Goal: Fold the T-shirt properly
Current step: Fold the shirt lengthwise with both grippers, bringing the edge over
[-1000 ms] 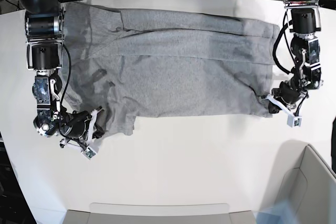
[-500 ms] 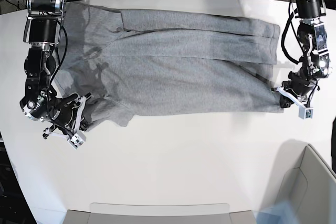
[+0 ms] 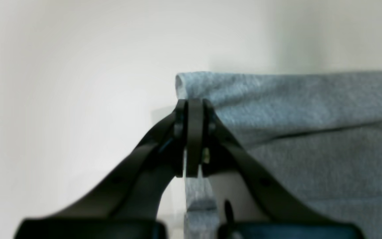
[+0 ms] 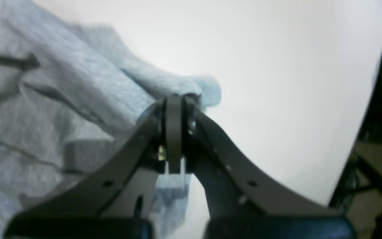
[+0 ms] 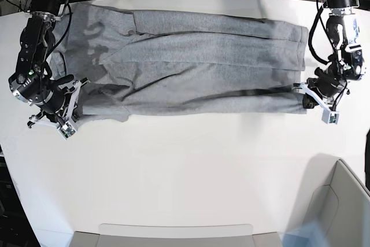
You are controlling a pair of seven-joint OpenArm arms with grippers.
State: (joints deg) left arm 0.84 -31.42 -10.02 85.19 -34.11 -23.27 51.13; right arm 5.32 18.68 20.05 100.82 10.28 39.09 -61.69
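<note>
Near edge first: the left claw (image 5: pixel 308 98) is clenched on one front corner of the heather-grey cotton T-shirt (image 5: pixel 191 67), the right claw (image 5: pixel 70 110) clenched on the other, probably to fold that edge over; beyond, the shirt lies across the white surface (image 5: pixel 191 172)

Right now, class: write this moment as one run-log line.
left gripper: shut on T-shirt corner | right gripper: shut on opposite corner | T-shirt: stretched across white table | fold: under way
</note>
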